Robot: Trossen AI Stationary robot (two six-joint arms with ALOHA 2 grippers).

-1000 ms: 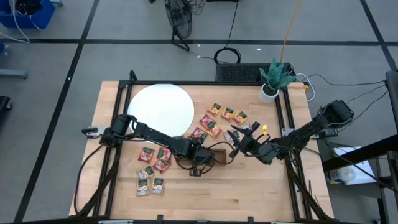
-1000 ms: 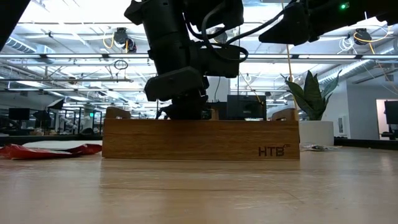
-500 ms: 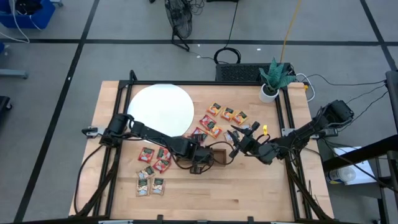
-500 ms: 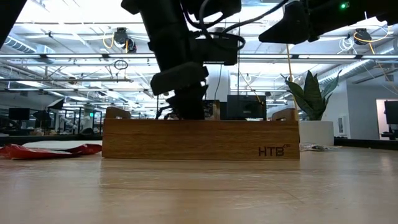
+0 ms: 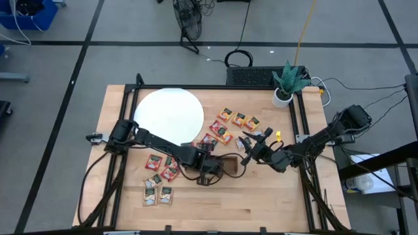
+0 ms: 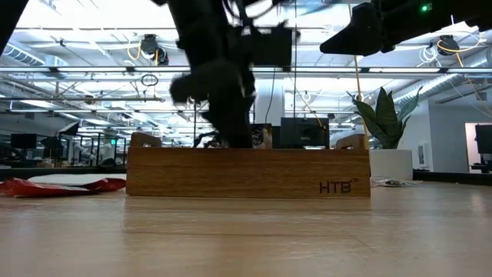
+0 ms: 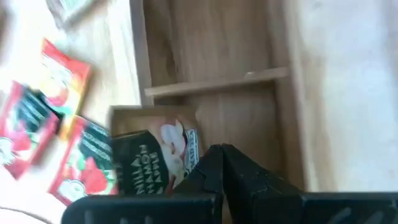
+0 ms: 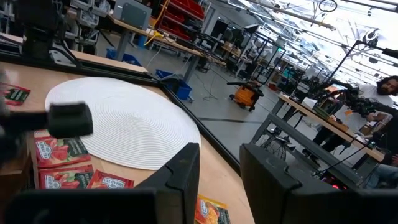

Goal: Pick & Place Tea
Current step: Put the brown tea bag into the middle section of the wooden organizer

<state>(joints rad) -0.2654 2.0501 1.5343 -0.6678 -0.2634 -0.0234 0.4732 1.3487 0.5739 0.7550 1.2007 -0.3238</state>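
1 sachet [image 7: 163,152] reading "VANILLA" pinched by left gripper [image 7: 186,180]; tray [image 6: 247,172] marked "HTB"; right gripper [image 8: 219,171] parted, empty.

Even overhead light is cast on the bench [image 5: 261,202]; ceiling glare is seen behind, and the left arm is motion-blurred.

- You work on a pale wooden table [image 5: 261,202].
- Your white disc [image 5: 168,115] lies at its far left.
- Orange sachets [image 5: 239,119] lie beside the disc, red sachets [image 5: 163,166] and pale sachets [image 5: 157,194] nearer you.
- The wooden tray [image 6: 247,172] sits mid-table; a potted plant [image 5: 285,85] stands at the far right corner.
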